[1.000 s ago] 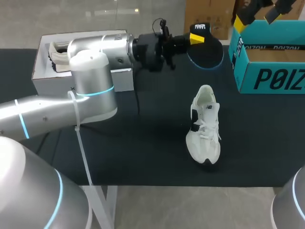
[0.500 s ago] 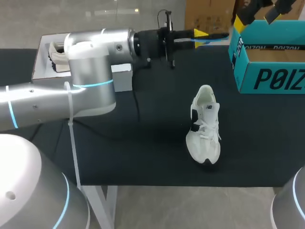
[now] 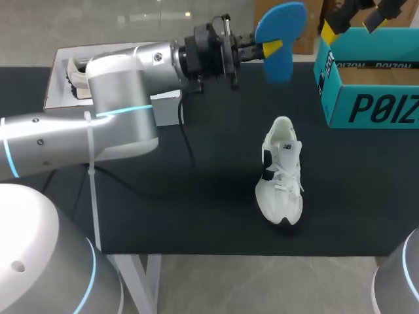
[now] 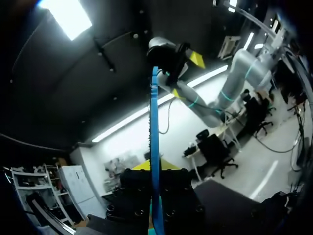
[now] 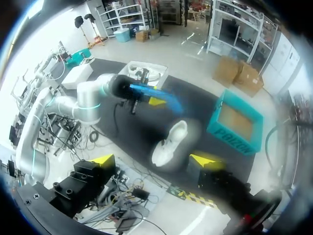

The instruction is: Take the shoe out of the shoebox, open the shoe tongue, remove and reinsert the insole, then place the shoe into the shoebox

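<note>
My left arm reaches across the back of the table, and its gripper [image 3: 273, 47] is shut on a blue insole [image 3: 281, 38] held in the air, blue face toward the head camera. The left wrist view has the insole [image 4: 154, 142] edge-on between the yellow tips of that gripper [image 4: 154, 165]. A white shoe [image 3: 281, 171] with black trim lies on the black table, toe toward the front edge. The teal shoebox [image 3: 366, 98] stands open at the right. My right gripper [image 3: 359, 14] hangs open high above the shoebox; from above, its own view [image 5: 154, 160] takes in the shoe [image 5: 168, 143].
A white box [image 3: 62, 98] holding another pale shoe [image 3: 78, 75] sits at the back left, partly behind my left arm. The black table mat [image 3: 216, 216] spreads around the white shoe to the front edge.
My left wrist has turned the insole over, from dark side showing, through edge-on, to blue face showing, and lifted it slightly. The shoe and right arm have stayed put.
</note>
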Robot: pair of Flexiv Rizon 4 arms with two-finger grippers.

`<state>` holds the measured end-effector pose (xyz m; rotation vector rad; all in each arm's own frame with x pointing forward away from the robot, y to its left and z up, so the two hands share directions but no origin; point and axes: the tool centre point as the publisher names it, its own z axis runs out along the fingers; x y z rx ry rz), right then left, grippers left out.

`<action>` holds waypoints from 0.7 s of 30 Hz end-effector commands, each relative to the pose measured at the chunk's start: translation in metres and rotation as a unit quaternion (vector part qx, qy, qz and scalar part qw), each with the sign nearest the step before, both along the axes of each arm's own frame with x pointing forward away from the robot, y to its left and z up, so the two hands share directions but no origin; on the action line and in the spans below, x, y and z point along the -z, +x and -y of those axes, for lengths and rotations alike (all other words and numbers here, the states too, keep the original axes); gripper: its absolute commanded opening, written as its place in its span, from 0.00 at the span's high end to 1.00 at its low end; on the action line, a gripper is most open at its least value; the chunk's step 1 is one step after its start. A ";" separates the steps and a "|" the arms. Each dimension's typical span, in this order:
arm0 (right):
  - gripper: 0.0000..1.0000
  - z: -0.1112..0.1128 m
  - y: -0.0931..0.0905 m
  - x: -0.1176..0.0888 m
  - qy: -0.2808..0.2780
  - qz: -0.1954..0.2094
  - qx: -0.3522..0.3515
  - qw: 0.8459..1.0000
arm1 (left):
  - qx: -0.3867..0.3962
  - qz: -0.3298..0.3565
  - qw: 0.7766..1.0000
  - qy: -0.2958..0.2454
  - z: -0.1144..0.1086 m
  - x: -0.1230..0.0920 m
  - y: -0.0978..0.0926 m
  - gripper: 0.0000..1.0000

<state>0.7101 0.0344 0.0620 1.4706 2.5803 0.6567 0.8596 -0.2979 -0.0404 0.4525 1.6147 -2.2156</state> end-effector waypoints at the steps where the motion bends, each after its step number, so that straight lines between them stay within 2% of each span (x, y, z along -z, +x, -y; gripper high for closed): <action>1: 0.00 0.000 0.002 -0.001 -0.001 -0.002 0.000 1.000 | 0.035 -0.322 0.945 -0.039 0.001 -0.001 -0.002 1.00; 16: 0.00 0.000 0.002 -0.001 -0.001 -0.002 0.000 1.000 | 0.035 -0.322 0.945 -0.039 0.001 -0.001 -0.002 1.00; 17: 0.00 0.000 0.002 -0.001 -0.001 -0.002 0.000 1.000 | 0.057 -0.363 0.929 -0.038 0.001 0.002 0.001 1.00; 18: 0.00 0.000 0.002 -0.001 -0.001 -0.002 0.000 1.000 | 0.068 -0.378 0.922 -0.050 0.000 0.002 0.001 1.00; 20: 0.00 0.000 0.002 -0.001 -0.001 -0.002 0.000 1.000 | 0.069 -0.413 0.908 -0.013 -0.001 0.008 0.006 1.00; 21: 0.00 0.000 0.002 -0.001 -0.001 -0.002 0.000 1.000 | 0.072 -0.417 0.906 -0.013 -0.002 0.009 0.007 1.00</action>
